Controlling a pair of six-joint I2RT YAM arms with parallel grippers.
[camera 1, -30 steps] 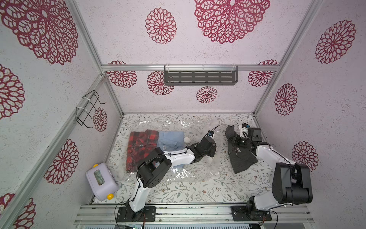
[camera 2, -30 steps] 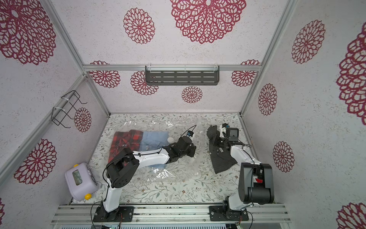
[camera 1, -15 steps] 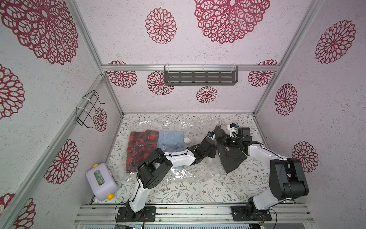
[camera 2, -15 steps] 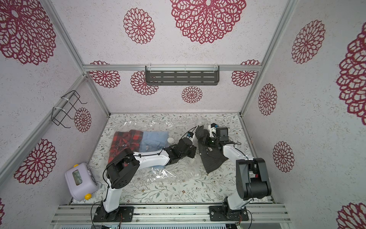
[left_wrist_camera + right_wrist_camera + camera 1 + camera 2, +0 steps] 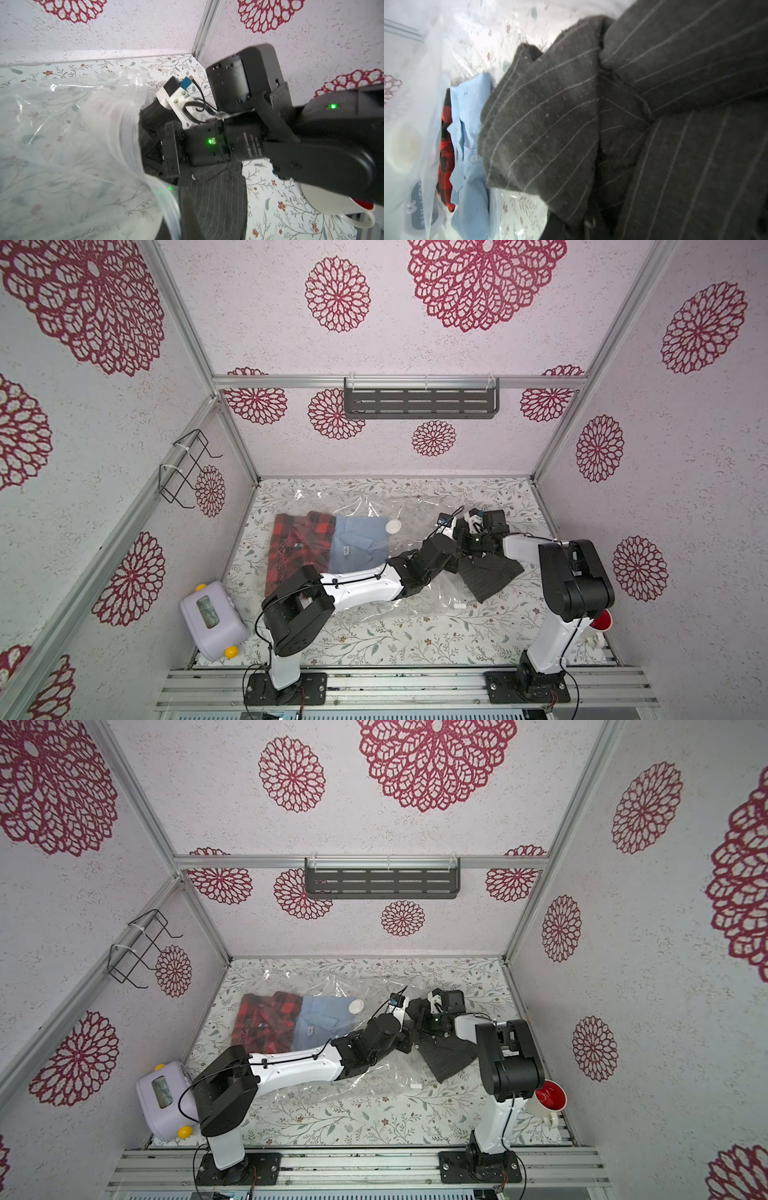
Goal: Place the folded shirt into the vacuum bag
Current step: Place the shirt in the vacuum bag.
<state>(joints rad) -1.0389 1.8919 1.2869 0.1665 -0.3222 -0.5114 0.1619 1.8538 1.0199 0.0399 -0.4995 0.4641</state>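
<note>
The vacuum bag (image 5: 370,506) lies clear and crinkled across the floral table, its white valve (image 5: 392,526) on top. Inside it sit a red plaid shirt (image 5: 299,547) and a light blue shirt (image 5: 357,543). My left gripper (image 5: 455,545) is shut on the bag's open edge (image 5: 128,133) and holds it up. My right gripper (image 5: 469,541) is shut on the folded dark pinstriped shirt (image 5: 490,576). That shirt's rear part (image 5: 550,116) is at the bag's mouth, its front part trailing on the table. The cloth hides the right gripper's fingers in the right wrist view.
A lavender device (image 5: 210,624) with yellow knobs stands at the front left. A white mug (image 5: 550,1100) with a red inside sits behind the right arm's base. A dark shelf (image 5: 419,402) hangs on the back wall and a wire rack (image 5: 187,468) on the left wall.
My right gripper has carried the dark shirt leftward from the right side of the table up to the bag's mouth, beside my left gripper. The left arm has raised its gripper.
</note>
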